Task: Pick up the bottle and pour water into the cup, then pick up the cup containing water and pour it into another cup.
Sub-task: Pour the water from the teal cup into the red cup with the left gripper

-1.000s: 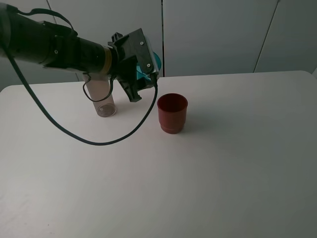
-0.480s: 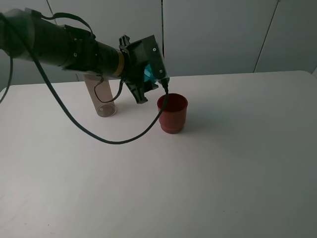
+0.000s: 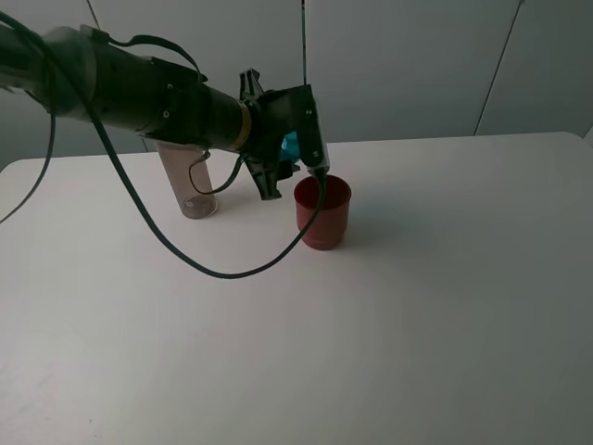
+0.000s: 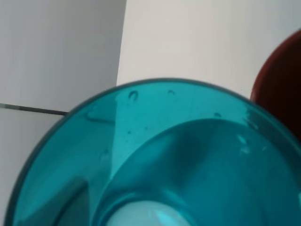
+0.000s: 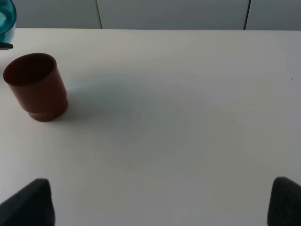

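Observation:
My left gripper [image 3: 296,153] is shut on the teal cup [image 3: 291,143] and holds it tilted just above the far-left rim of the red cup [image 3: 322,211]. The left wrist view looks into the teal cup [image 4: 155,155], where water seems to lie against its lower wall, with the red cup's rim [image 4: 282,80] beside it. The bottle [image 3: 189,179] stands upright on the table behind the left arm, its top hidden. My right gripper [image 5: 160,207] is open and empty, high over the table, well away from the red cup [image 5: 35,84]; the teal cup [image 5: 5,19] shows at that view's edge.
The white table [image 3: 417,306] carries only these things. A grey panelled wall [image 3: 417,65] rises behind its far edge. A black cable [image 3: 185,260] hangs from the left arm and loops low over the table in front of the bottle.
My left arm has moved a little right and down, bringing the teal cup closer to the red cup's rim and rotating it. The red cup and bottle have not moved.

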Robot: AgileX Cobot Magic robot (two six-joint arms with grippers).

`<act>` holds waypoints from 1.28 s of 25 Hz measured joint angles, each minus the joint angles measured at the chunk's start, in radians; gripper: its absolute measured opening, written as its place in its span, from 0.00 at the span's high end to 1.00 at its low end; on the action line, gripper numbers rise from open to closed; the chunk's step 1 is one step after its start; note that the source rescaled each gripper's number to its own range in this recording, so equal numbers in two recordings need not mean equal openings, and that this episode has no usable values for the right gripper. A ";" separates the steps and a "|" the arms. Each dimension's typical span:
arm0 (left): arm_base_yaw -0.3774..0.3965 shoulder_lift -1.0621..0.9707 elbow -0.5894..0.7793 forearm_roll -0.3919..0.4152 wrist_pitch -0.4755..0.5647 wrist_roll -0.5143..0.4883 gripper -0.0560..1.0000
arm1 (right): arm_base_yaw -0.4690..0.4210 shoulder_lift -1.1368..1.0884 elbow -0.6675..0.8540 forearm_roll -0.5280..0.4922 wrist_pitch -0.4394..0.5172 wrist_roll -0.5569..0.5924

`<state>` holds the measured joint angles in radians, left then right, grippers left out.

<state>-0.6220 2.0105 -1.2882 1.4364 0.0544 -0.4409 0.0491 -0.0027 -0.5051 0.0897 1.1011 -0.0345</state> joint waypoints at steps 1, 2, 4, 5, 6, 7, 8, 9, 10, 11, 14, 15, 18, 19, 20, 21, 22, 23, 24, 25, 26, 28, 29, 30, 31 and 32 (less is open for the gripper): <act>0.000 0.000 0.000 0.013 0.006 0.000 0.57 | 0.000 0.000 0.000 0.000 0.000 0.000; 0.000 0.000 0.000 0.023 0.010 0.000 0.57 | 0.000 0.000 0.000 0.000 0.000 0.000; 0.000 0.000 0.000 0.036 0.022 0.000 0.57 | 0.000 0.000 0.000 0.000 0.000 0.000; -0.002 0.000 0.000 0.040 0.028 0.002 0.57 | 0.000 0.000 0.000 0.000 0.000 0.000; -0.002 0.000 0.000 0.040 0.030 0.005 0.57 | 0.000 0.000 0.000 0.000 0.000 0.000; -0.002 0.000 0.000 0.041 0.031 0.014 0.57 | 0.000 0.000 0.000 0.000 0.000 0.000; -0.004 0.000 0.000 0.043 0.033 0.024 0.57 | 0.000 0.000 0.000 0.000 0.000 0.000; -0.006 0.000 0.000 0.047 0.038 0.035 0.57 | 0.000 0.000 0.000 0.000 0.000 0.000; -0.008 0.000 0.000 0.058 0.041 0.048 0.57 | 0.000 0.000 0.000 0.000 0.000 0.000; -0.009 0.000 0.000 0.065 0.043 0.059 0.57 | 0.000 0.000 0.000 0.000 0.000 0.000; -0.014 0.000 0.000 0.085 0.045 0.072 0.57 | 0.000 0.000 0.000 0.000 0.000 0.000; -0.014 0.000 0.000 0.091 0.047 0.074 0.57 | 0.000 0.000 0.000 0.000 0.000 0.000; -0.014 0.000 0.000 0.119 0.049 0.077 0.57 | 0.000 0.000 0.000 0.000 0.000 0.000; -0.014 0.000 0.000 0.123 0.051 0.077 0.57 | 0.000 0.000 0.000 0.000 0.000 0.000; -0.014 0.000 0.000 0.128 0.051 0.077 0.57 | 0.000 0.000 0.000 0.000 0.000 0.000; -0.014 0.000 0.000 0.132 0.051 0.077 0.57 | 0.000 0.000 0.000 0.000 0.000 0.000; -0.014 0.000 0.000 0.134 0.051 0.077 0.57 | 0.000 0.000 0.000 0.000 0.000 0.000; -0.014 0.000 0.000 0.136 0.051 0.077 0.57 | 0.000 0.000 0.000 0.000 0.000 0.000; -0.014 0.000 0.000 0.140 0.051 0.077 0.57 | 0.000 0.000 0.000 0.000 0.000 0.000; -0.014 0.000 0.000 0.142 0.051 0.077 0.57 | 0.000 0.000 0.000 0.000 0.000 0.000; -0.014 0.000 0.000 0.144 0.051 0.080 0.57 | 0.000 0.000 0.000 0.000 0.000 0.000; -0.014 0.000 0.000 0.148 0.051 0.084 0.57 | 0.000 0.000 0.000 0.000 0.000 0.000; -0.014 0.000 0.000 0.150 0.051 0.084 0.57 | 0.000 0.000 0.000 0.000 0.000 0.000; -0.014 0.000 0.000 0.152 0.051 0.086 0.57 | 0.000 0.000 0.000 0.000 0.000 0.000; -0.014 0.000 0.000 0.154 0.051 0.086 0.57 | 0.000 0.000 0.000 0.000 0.000 0.000; -0.014 0.000 0.000 0.156 0.051 0.086 0.57 | 0.000 0.000 0.000 0.000 0.000 0.000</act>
<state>-0.6364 2.0105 -1.2882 1.5925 0.1051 -0.3551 0.0491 -0.0027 -0.5051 0.0897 1.1011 -0.0345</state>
